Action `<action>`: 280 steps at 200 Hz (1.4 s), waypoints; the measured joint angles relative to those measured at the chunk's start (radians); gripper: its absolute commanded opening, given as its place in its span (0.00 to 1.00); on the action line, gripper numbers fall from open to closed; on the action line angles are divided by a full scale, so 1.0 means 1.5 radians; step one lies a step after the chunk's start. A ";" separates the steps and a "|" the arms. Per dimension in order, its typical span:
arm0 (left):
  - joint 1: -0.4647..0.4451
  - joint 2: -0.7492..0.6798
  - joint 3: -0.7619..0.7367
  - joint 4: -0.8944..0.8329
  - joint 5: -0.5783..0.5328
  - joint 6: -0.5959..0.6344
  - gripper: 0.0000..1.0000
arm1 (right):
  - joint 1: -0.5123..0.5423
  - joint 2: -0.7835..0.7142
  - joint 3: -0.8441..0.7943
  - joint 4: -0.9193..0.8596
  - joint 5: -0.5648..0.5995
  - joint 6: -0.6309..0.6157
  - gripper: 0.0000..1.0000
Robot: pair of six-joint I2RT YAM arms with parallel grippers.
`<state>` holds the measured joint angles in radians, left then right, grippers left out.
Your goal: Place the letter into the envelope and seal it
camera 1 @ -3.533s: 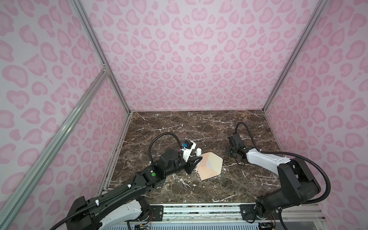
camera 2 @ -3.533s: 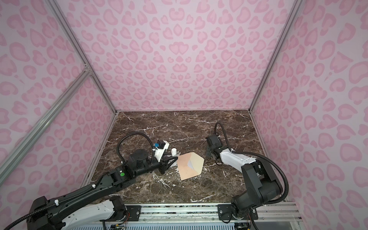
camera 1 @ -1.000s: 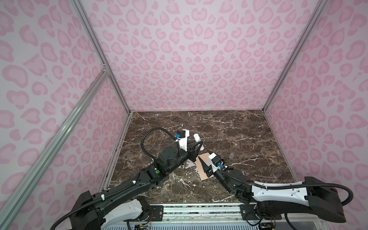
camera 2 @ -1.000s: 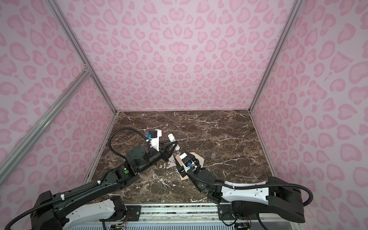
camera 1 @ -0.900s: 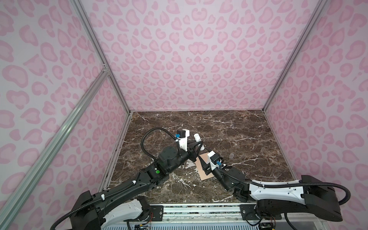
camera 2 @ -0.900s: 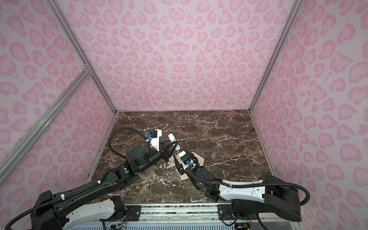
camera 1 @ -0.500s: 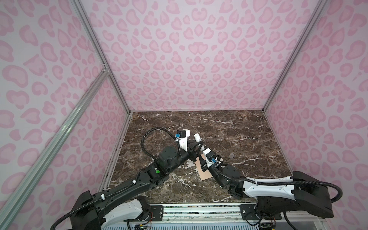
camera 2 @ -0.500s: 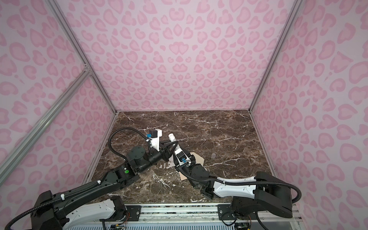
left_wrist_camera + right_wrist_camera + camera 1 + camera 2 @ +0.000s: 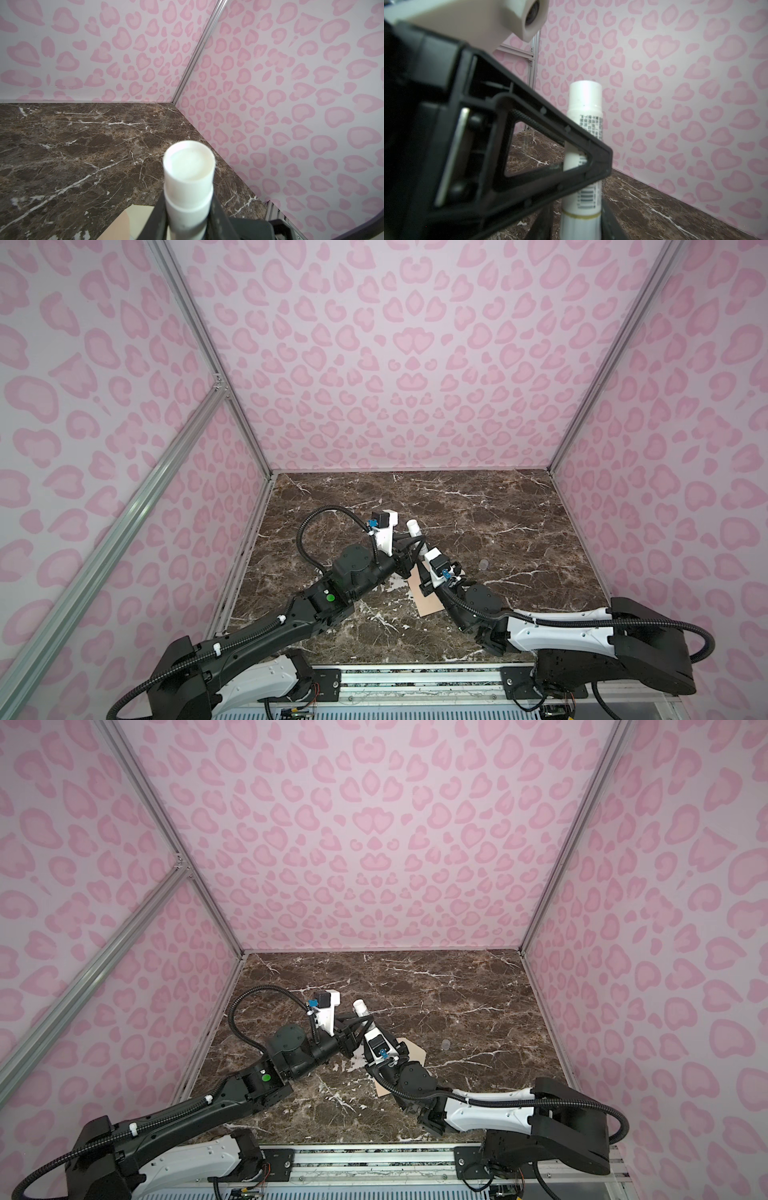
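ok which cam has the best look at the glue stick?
Right wrist: the glue stick is seen close and side-on, label and barcode visible. Left wrist shows only its blurred top end. In both top views it is small, only its tip clear.

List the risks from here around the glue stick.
1. The left fingers clamp the glue stick while the right fingers flank its lower end. If both pull, it may twist or slip free.
2. Both arms crowd above the envelope, so a low finger could drag or crease it.
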<state>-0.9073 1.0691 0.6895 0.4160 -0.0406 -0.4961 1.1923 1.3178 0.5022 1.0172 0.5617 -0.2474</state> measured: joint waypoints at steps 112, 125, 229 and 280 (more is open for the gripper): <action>0.001 0.005 0.000 0.004 0.016 0.001 0.04 | -0.002 -0.042 0.019 -0.103 0.005 0.035 0.14; 0.002 -0.005 -0.002 0.005 0.031 0.011 0.04 | -0.002 -0.065 0.033 -0.152 -0.012 0.059 0.13; 0.106 -0.065 -0.044 0.042 0.354 0.033 0.04 | -0.079 -0.201 0.051 -0.357 -0.389 0.324 0.10; 0.116 -0.074 -0.069 0.077 0.462 0.011 0.04 | -0.159 -0.245 0.020 -0.363 -0.616 0.400 0.16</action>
<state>-0.7330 0.9585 0.5854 0.5316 0.6525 -0.4789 0.9539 0.9508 0.5327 0.4728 -0.3626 0.3527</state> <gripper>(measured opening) 0.285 0.250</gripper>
